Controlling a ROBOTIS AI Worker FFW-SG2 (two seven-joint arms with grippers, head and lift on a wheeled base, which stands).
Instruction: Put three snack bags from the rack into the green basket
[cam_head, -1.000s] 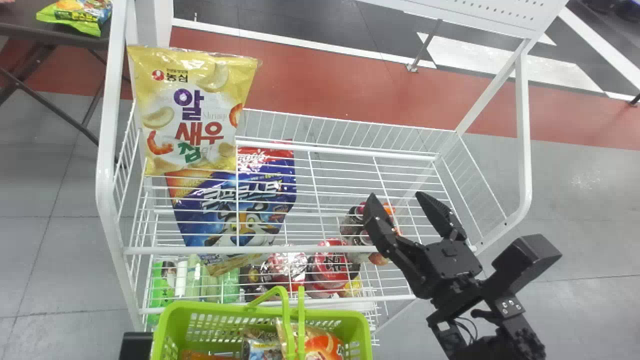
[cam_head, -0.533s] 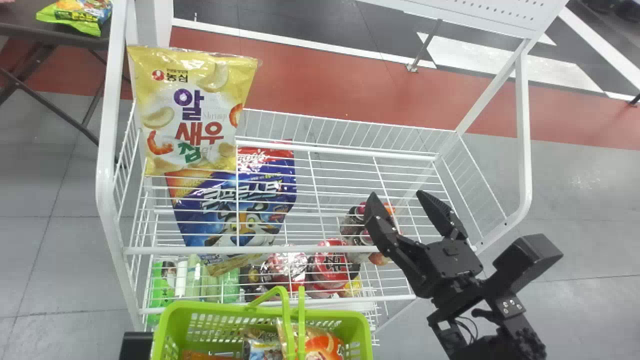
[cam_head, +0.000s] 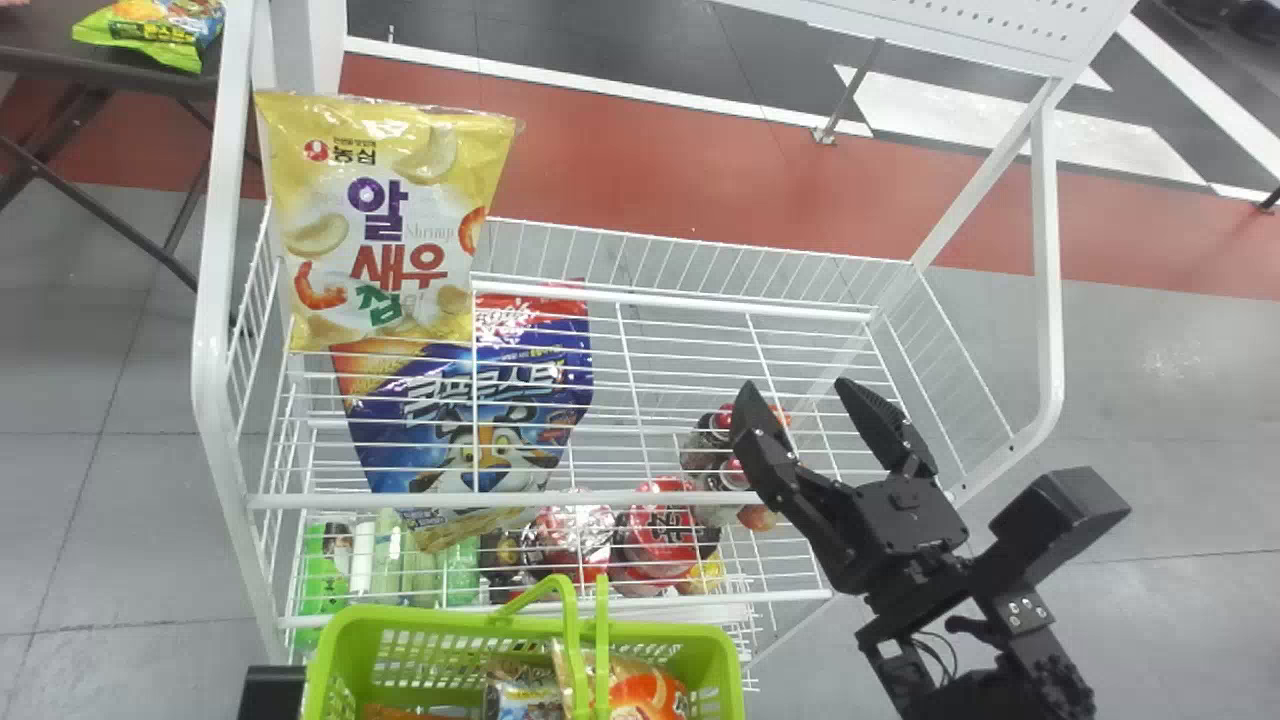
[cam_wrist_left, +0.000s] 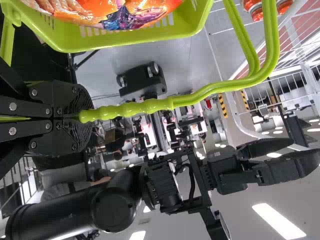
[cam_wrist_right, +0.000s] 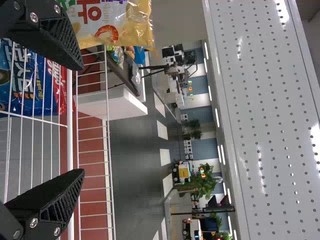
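At the left of the rack (cam_head: 620, 498) sit a yellow bag (cam_head: 385, 220) and blue bag (cam_head: 480, 430), well apart from the right gripper (cam_head: 795, 388), jaws wide. A skewed pinch could topple the yellow bag; the left gripper (cam_wrist_left: 82, 117), closed on the handle (cam_wrist_left: 150, 106), could slip, tipping the basket (cam_head: 450, 617).

Right tool (cam_head: 797, 392) spread apart, left tool (cam_wrist_left: 87, 116) clamped tight

Right of the yellow bag (cam_head: 390, 220), the rack (cam_head: 631, 380) lies open behind its front rail (cam_head: 600, 498).
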